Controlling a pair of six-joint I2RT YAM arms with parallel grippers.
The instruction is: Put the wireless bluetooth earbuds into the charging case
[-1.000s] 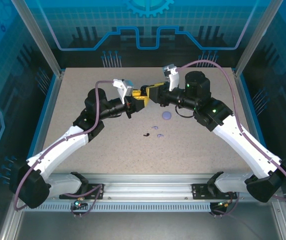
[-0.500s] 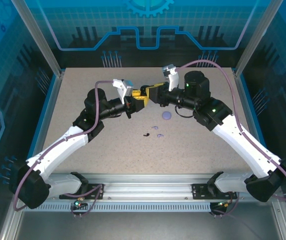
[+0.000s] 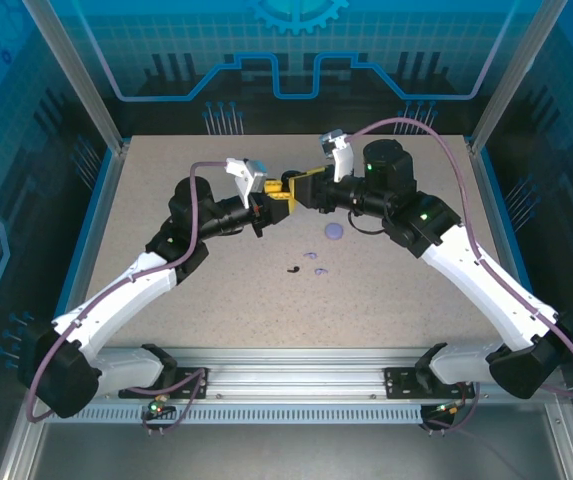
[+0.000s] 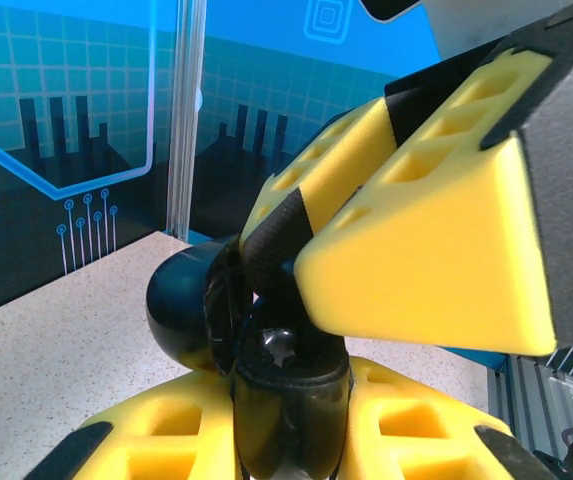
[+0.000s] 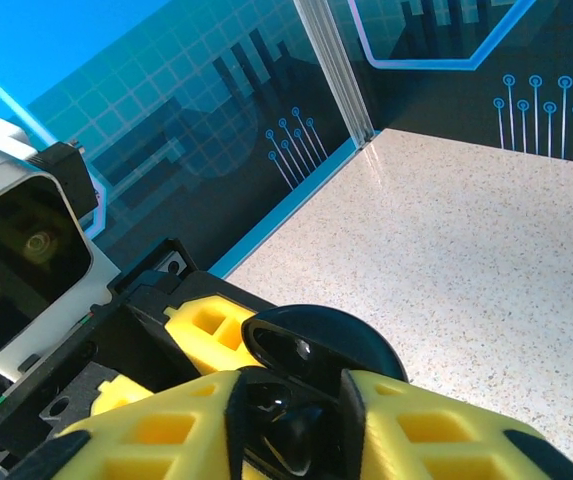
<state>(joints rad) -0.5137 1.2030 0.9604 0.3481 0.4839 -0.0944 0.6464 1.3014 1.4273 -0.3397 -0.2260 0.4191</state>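
Observation:
A black charging case (image 4: 288,420) is held above the table with my left gripper (image 4: 291,440) shut on its body, its lid (image 4: 181,300) swung open. My right gripper (image 5: 291,425) reaches in from the other side, its jaws a little apart over the case's open mouth. A glossy black earbud (image 5: 281,400) lies in the case between them. In the top view both grippers meet at mid-table, the left one (image 3: 271,200) against the right one (image 3: 294,187). On the table lie a black earbud (image 3: 293,269) and two lavender earbuds (image 3: 313,256) (image 3: 321,271).
A round lavender case (image 3: 334,231) rests on the speckled table (image 3: 166,330) just right of the loose earbuds. Metal posts (image 3: 116,140) and blue walls close in the table's sides and back. My left wrist camera (image 5: 16,260) sits close to the right fingers.
My right wrist has shifted slightly left and back, and its jaws have parted a little. The left arm and the case have stayed still.

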